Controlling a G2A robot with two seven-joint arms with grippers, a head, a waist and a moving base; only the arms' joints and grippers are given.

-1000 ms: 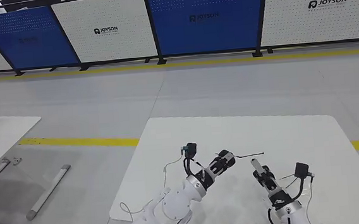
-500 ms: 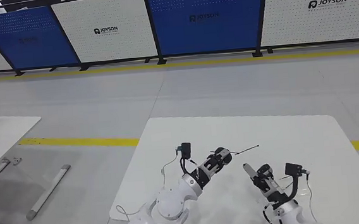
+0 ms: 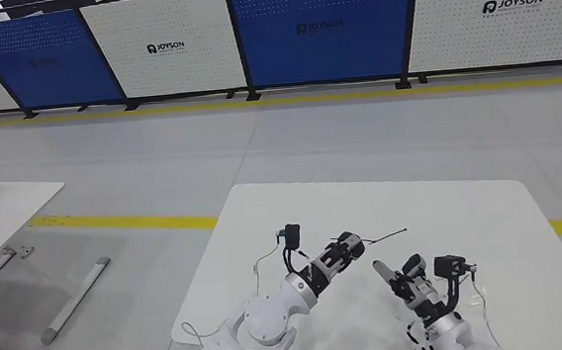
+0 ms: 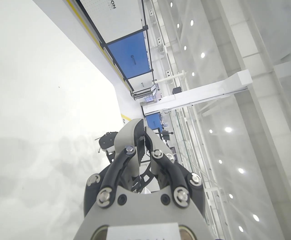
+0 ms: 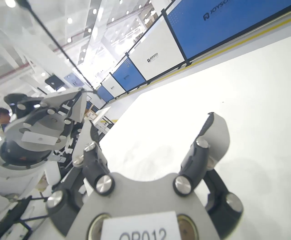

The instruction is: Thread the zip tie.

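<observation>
The thin black plastic zip tie lies low in the middle of the top view. The left gripper pinches it at one end, and the rest juts free toward the right of the frame over the white rectangular table. In the left wrist view that gripper has its grey fingers pressed together with no gap to speak of. In the right wrist view the same left gripper sits at the left of the frame, and the zip tie rises from its tips as a straight dark line into the upper left corner. I cannot tell whether the held end is the head or the tail. The right gripper sits just to the lower right of the left one in the top view, near the strap but not touching it. Its own view shows the right gripper spread wide with nothing between the fingers. By my reading, the step in hand is bringing the second gripper up to the free length before any threading begins. The next move likely calls for the right gripper to line up on the loose end and close gently, since a strap this thin will probably flex away if nudged. The tail must then be bent round to meet the head's slot.
</observation>
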